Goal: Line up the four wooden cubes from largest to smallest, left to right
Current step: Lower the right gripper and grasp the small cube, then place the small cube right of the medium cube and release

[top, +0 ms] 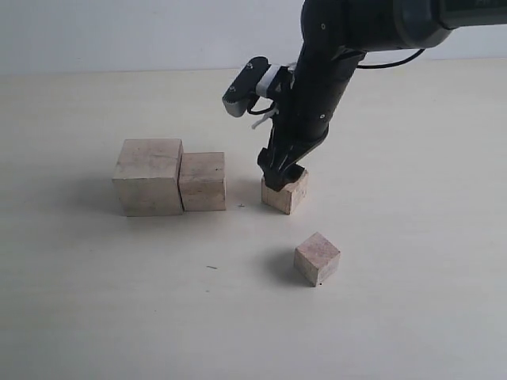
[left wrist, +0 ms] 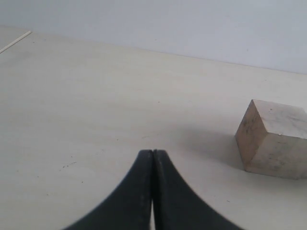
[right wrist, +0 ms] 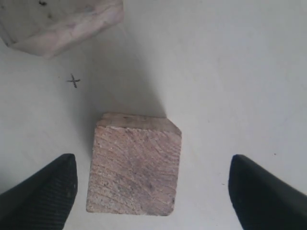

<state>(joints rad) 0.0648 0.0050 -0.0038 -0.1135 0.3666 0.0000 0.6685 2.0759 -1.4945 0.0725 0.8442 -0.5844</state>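
Observation:
Four pale wooden cubes sit on the table. The largest cube (top: 148, 176) is at the left, with the second cube (top: 203, 180) touching its right side. A smaller cube (top: 287, 194) lies right of them, a gap apart. My right gripper (top: 281, 176) is down over it and open; in the right wrist view the fingers (right wrist: 53, 191) stand on either side of this cube (right wrist: 134, 165) without touching it. Another small cube (top: 317, 258) lies nearer the front, turned at an angle. My left gripper (left wrist: 152, 152) is shut on nothing, well above the table, with one cube (left wrist: 276, 143) off to its side.
The table (top: 95, 317) is pale and bare apart from the cubes. A small pencil cross (right wrist: 73, 80) is marked between the second cube (right wrist: 62, 24) and the one under my right gripper. The left arm does not show in the exterior view.

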